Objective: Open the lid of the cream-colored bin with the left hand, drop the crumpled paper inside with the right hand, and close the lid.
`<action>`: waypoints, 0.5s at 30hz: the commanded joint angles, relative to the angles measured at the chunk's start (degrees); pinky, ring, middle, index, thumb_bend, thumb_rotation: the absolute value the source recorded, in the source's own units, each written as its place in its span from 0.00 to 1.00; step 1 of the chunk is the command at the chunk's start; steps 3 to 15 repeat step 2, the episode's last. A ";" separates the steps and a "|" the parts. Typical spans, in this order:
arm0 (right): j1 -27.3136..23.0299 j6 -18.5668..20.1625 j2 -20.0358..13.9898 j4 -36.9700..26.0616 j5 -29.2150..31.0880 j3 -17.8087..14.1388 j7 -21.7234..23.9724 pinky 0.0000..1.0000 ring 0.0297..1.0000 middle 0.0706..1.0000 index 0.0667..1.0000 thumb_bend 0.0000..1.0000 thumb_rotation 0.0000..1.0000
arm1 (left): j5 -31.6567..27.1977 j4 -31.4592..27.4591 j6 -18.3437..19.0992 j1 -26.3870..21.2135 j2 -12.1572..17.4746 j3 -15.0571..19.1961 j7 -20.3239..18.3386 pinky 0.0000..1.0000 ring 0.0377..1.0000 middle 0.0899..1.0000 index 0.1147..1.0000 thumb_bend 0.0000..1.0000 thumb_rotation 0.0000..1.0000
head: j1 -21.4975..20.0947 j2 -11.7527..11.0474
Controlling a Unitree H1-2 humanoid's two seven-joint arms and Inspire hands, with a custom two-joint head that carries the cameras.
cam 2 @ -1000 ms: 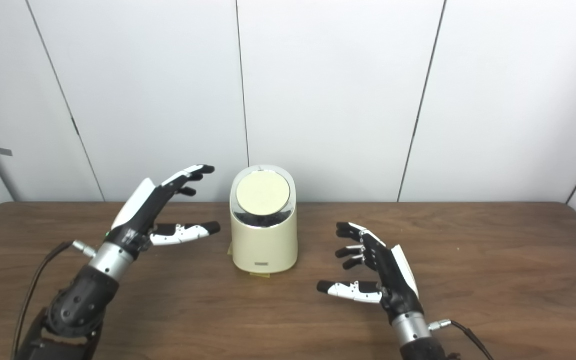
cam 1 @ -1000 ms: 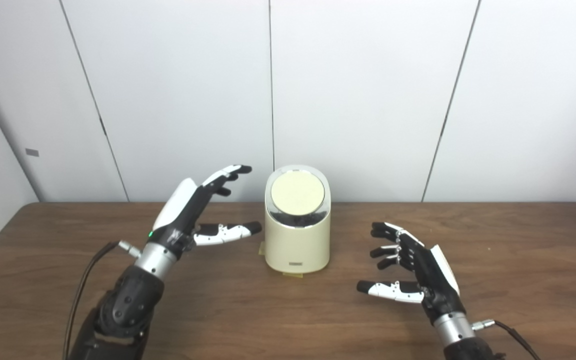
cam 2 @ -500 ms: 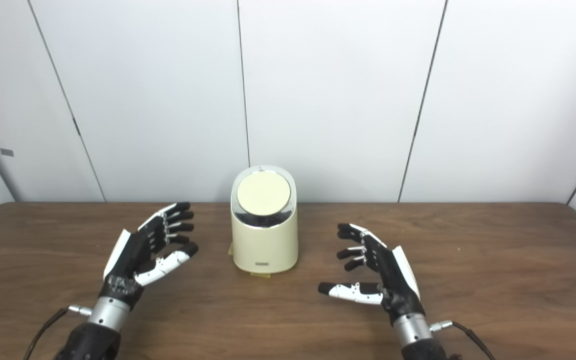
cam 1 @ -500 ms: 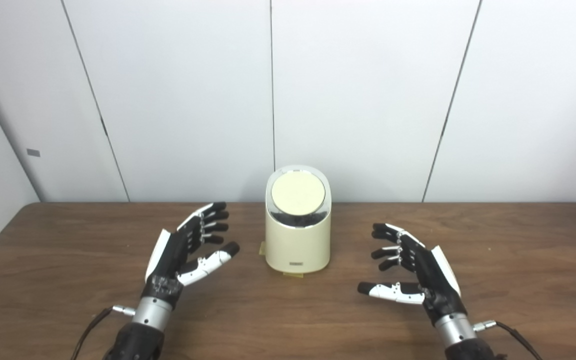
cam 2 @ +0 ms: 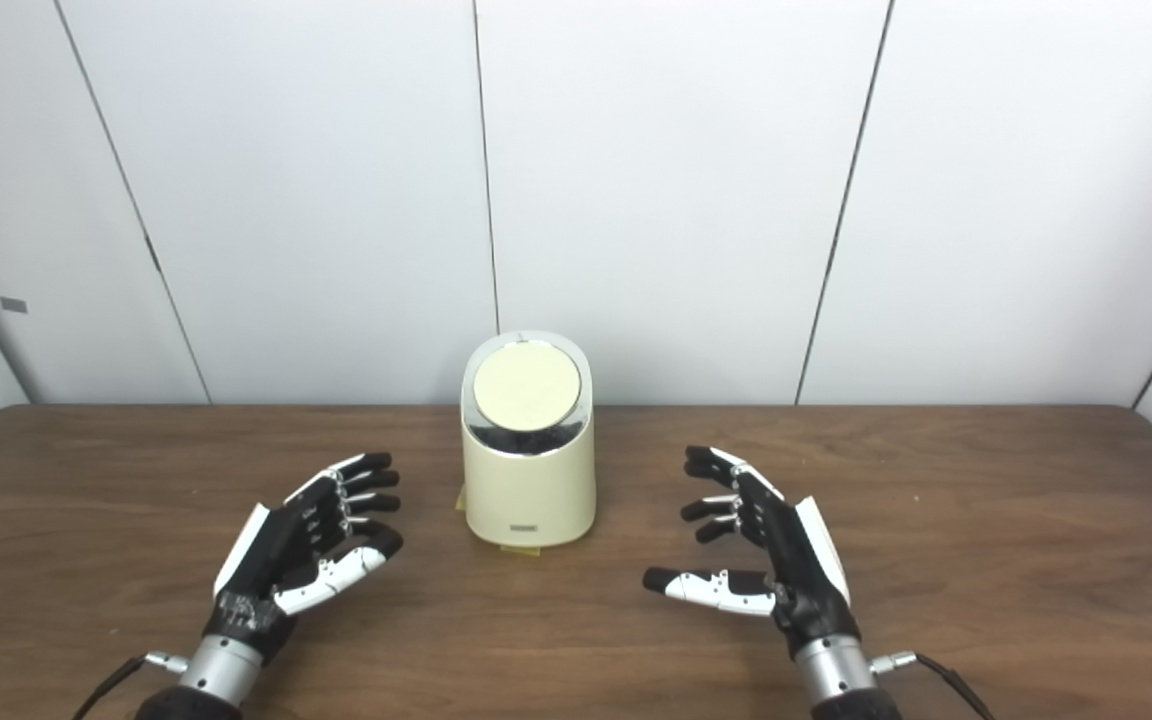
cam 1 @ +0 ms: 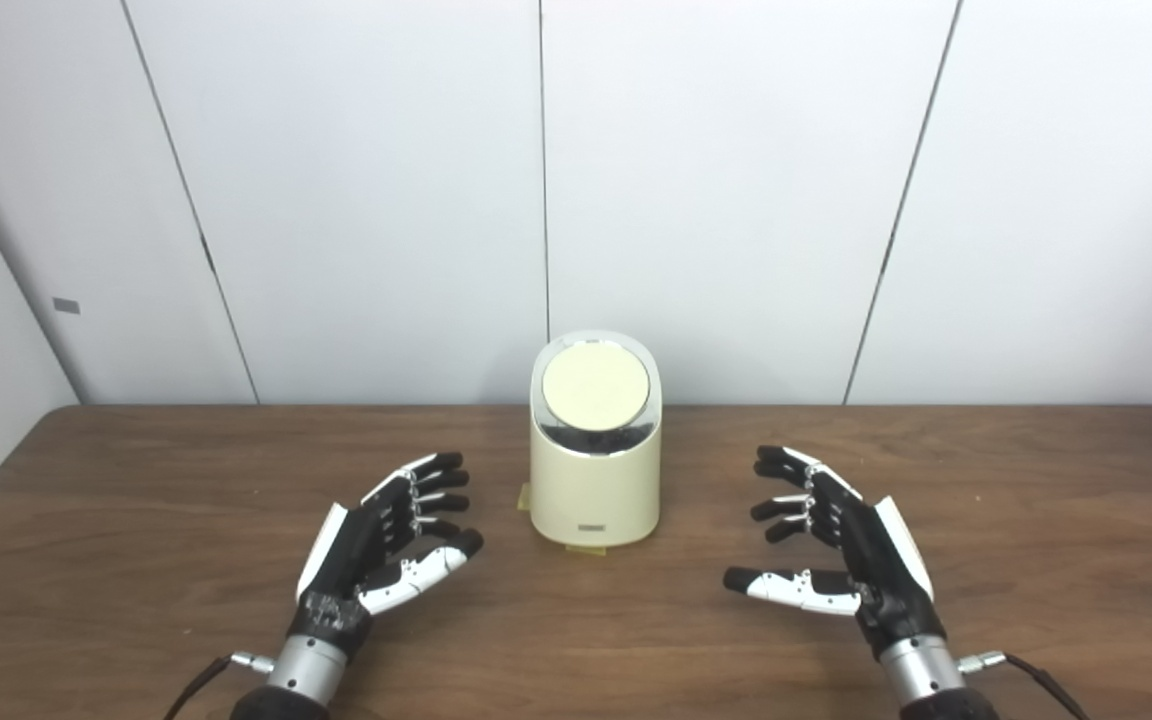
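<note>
The cream-colored bin (cam 1: 595,470) stands upright at the middle of the wooden table (cam 1: 136,480), near the wall. Its round lid (cam 1: 596,387) lies shut, ringed by a shiny rim. My left hand (cam 1: 376,545) is open and empty, low over the table to the bin's front left, apart from it. My right hand (cam 1: 841,545) is open and empty, to the bin's front right, also apart from it. No crumpled paper shows in either view.
A white panelled wall (cam 1: 736,200) rises right behind the table's far edge. Small yellowish tape marks (cam 1: 524,496) lie on the table at the bin's base. Cables run from both wrists off the bottom edge.
My left hand has dropped from beside the bin's top down and back toward me, to just above the table. My right hand has barely shifted. The lid stays shut.
</note>
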 commanded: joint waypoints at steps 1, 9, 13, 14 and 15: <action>-1.03 -1.03 -0.43 -2.26 0.87 -0.59 -0.11 0.53 0.63 0.79 0.80 0.85 0.20 | 0.34 -0.54 -3.04 -1.85 0.54 -0.14 0.62 0.63 0.71 0.76 0.81 0.74 0.27 | -0.04 0.00; -0.96 -1.03 -0.43 -2.31 1.03 -0.64 -0.10 0.53 0.63 0.79 0.80 0.85 0.19 | 0.27 -0.40 -3.11 -1.90 0.49 -0.15 0.58 0.63 0.72 0.76 0.81 0.74 0.28 | -0.08 -0.03; -0.96 -1.03 -0.43 -2.31 1.03 -0.64 -0.10 0.53 0.63 0.79 0.80 0.85 0.19 | 0.27 -0.40 -3.11 -1.90 0.49 -0.15 0.58 0.63 0.72 0.76 0.81 0.74 0.28 | -0.08 -0.03; -0.96 -1.03 -0.43 -2.31 1.03 -0.64 -0.10 0.53 0.63 0.79 0.80 0.85 0.19 | 0.27 -0.40 -3.11 -1.90 0.49 -0.15 0.58 0.63 0.72 0.76 0.81 0.74 0.28 | -0.08 -0.03; -0.96 -1.03 -0.43 -2.31 1.03 -0.64 -0.10 0.53 0.63 0.79 0.80 0.85 0.19 | 0.27 -0.40 -3.11 -1.90 0.49 -0.15 0.58 0.63 0.72 0.76 0.81 0.74 0.28 | -0.08 -0.03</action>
